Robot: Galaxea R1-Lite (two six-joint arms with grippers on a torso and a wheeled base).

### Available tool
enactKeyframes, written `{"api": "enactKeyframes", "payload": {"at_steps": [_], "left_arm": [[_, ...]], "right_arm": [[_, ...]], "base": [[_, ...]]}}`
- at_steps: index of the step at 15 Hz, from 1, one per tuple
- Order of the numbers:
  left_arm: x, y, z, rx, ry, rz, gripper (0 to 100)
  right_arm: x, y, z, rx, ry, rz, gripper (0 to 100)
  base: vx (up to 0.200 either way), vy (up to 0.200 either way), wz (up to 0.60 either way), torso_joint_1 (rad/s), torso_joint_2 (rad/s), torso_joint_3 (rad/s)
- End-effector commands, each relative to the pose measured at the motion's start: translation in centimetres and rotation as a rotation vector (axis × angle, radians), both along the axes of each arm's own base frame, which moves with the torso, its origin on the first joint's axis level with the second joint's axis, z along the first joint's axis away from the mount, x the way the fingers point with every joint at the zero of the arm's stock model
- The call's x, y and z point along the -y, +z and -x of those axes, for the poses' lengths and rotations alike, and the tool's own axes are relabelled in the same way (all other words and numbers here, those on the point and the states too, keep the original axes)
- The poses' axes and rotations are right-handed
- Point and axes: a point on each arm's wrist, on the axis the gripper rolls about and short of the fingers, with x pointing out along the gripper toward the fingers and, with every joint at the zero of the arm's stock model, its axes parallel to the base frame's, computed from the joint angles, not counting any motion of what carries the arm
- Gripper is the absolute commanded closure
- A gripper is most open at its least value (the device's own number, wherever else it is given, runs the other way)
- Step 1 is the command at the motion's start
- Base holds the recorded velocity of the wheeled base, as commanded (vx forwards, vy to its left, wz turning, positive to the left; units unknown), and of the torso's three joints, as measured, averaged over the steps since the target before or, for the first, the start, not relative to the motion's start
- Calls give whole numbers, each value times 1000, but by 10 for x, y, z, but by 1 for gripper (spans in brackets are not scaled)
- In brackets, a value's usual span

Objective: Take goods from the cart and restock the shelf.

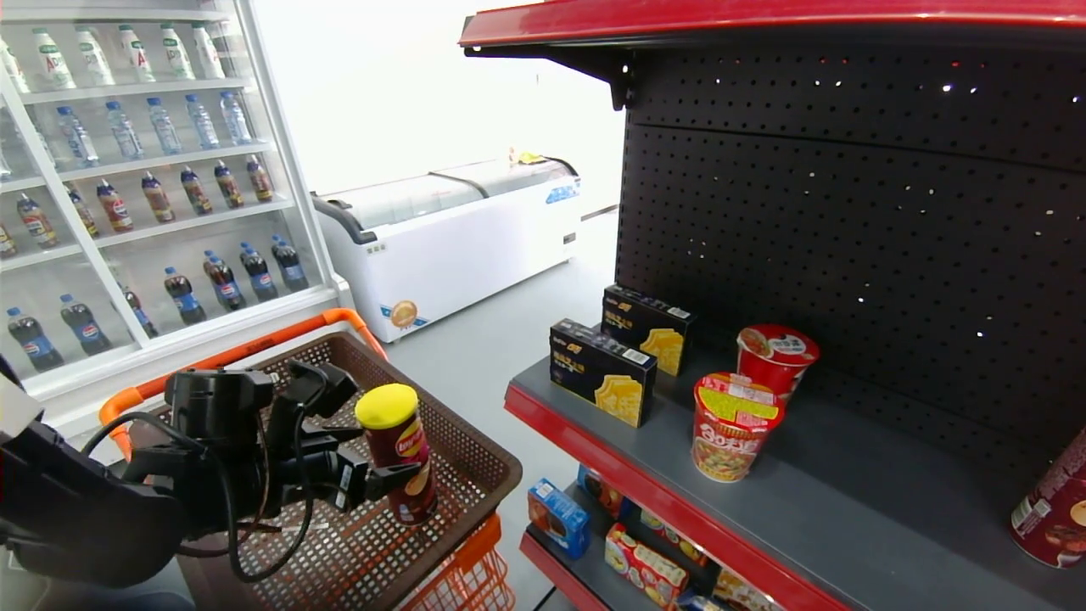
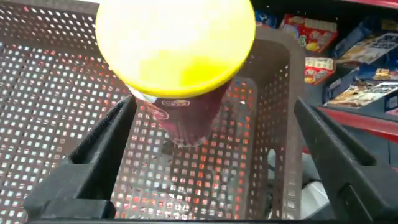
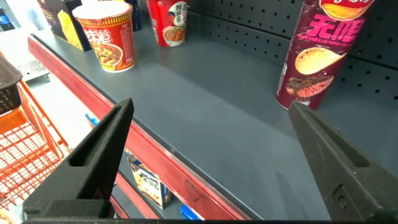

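A dark red chips can (image 1: 399, 458) with a yellow lid (image 2: 177, 43) stands upright inside the brown basket (image 1: 475, 450) of the orange cart. My left gripper (image 1: 407, 475) is open around its body, one finger on each side with gaps showing in the left wrist view. My right gripper (image 3: 211, 109) hangs open and empty over the grey shelf board (image 3: 205, 118). A second chips can (image 3: 317, 56) stands on the board near the pegboard back, at the right edge (image 1: 1052, 509) in the head view.
Two black boxes (image 1: 604, 372) and two noodle cups (image 1: 734, 424) stand at the shelf's left end, with bare board between them and the shelf can. Lower shelves (image 1: 645, 564) hold packaged goods. A drinks cooler (image 1: 144, 187) and a chest freezer (image 1: 450, 238) stand behind the cart.
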Motion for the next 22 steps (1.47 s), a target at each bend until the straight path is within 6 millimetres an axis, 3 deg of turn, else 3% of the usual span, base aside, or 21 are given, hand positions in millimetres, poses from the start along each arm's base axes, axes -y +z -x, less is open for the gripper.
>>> {"api": "enactKeyframes", "payload": {"at_steps": [1,12,22], "left_arm": [[2,-16,-5,-36,-7,-7,0],[4,-55,-30,112,-7,1,0],[7,-69,-42,132,-17,17,0]], "right_arm": [[0,0,0,-1,0,0,0],[0,0,0,-2,0,0,0],[0,0,0,-2,0,0,0]], "base": [[0,0,0,0,0,0],[0,0,0,0,0,0],[0,0,0,0,0,0]]}}
